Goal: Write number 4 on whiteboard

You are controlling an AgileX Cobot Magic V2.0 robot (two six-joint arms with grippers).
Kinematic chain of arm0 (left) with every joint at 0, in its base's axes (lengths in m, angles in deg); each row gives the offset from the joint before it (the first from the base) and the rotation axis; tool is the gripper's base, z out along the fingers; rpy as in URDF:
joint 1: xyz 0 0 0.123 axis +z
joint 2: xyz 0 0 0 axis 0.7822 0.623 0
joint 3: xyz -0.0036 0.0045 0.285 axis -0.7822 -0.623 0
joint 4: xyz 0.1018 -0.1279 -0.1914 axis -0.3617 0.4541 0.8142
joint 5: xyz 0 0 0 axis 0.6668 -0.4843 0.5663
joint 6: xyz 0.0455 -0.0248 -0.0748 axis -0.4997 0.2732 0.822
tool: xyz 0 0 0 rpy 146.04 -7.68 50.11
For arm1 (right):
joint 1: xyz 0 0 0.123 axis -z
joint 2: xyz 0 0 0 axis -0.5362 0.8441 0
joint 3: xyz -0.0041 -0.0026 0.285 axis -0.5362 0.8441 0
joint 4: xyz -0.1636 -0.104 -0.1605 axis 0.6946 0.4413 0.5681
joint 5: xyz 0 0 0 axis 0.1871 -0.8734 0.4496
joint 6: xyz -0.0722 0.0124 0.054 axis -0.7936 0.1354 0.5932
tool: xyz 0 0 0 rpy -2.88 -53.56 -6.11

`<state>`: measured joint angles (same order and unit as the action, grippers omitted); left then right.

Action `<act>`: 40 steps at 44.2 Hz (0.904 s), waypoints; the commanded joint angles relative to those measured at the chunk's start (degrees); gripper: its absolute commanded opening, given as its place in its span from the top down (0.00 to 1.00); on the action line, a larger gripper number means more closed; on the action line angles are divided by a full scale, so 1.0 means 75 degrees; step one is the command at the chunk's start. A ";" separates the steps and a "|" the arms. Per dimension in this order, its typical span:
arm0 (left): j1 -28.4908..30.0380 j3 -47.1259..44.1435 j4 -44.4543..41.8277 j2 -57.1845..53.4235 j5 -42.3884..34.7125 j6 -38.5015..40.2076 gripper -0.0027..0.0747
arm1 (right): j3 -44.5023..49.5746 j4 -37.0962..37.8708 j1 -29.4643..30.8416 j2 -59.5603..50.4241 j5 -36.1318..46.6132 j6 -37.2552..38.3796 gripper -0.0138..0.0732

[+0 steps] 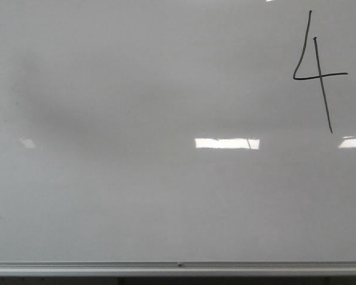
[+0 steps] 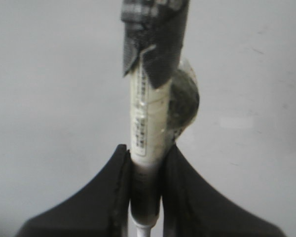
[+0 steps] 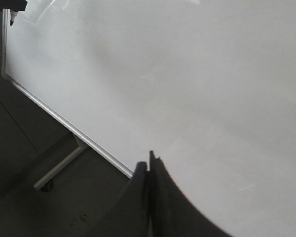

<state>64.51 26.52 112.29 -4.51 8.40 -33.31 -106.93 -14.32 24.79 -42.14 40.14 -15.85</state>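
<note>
two sets of jaws: the left gripper (image 2: 147,197) pinches a white marker (image 2: 148,128) with dark tape round its barrel; the right gripper (image 3: 150,197) is pressed together on nothing. beyond them, the number 4 (image 1: 318,74) stands finished in thin black strokes at the upper right of the glossy pale whiteboard (image 1: 136,196), so nothing seems left to write.

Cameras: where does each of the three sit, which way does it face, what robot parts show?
Front view: faces the whiteboard head-on, the number 4 upper right; no robot parts visible.
Left wrist view: on the left arm, looking past the left gripper shut on a marker at a pale surface.
Right wrist view: on the right arm, oblique across the board's lower rail; right gripper shut, empty.
Shared: front and right wrist views both show the whiteboard.
</note>
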 commanded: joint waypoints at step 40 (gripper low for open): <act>-0.0518 0.0217 0.0169 0.1554 -0.2360 -0.0060 0.92 | -0.0183 -0.0405 0.0055 -0.0038 0.0202 -0.0030 0.92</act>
<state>60.96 26.52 113.44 8.51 -6.14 -33.68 -106.93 -14.59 24.79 -42.14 39.78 -15.85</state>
